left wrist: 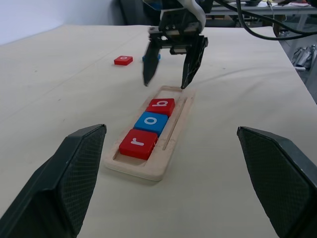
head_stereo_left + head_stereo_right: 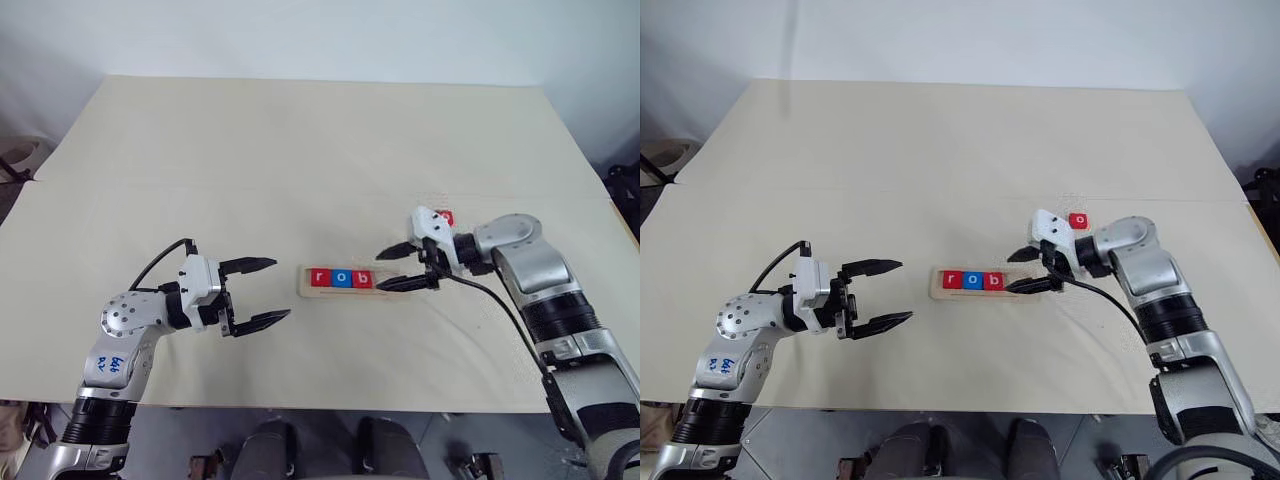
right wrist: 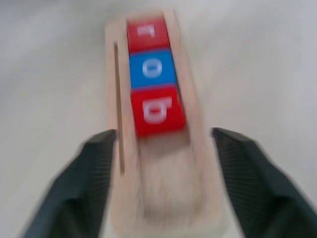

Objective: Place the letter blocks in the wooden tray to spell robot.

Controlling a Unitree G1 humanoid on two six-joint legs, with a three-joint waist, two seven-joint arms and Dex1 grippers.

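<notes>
The wooden tray (image 2: 385, 291) lies at the table's middle, and its left part holds a red r block (image 2: 320, 277), a blue o block (image 2: 341, 278) and a red b block (image 2: 362, 279). My right gripper (image 2: 400, 267) hovers open and empty over the tray's bare right end (image 3: 168, 188). Just behind that hand a red o block (image 2: 1078, 220) lies on the table. Beside it is a blue block (image 1: 148, 57), partly hidden by a finger, its letter unreadable. My left gripper (image 2: 278, 290) stands open and empty to the left of the tray, pointing at it.
The tan table top (image 2: 300, 150) stretches wide behind and to both sides of the tray. A black cable (image 2: 500, 305) runs along my right forearm. The table's front edge (image 2: 330, 408) is close below the arms.
</notes>
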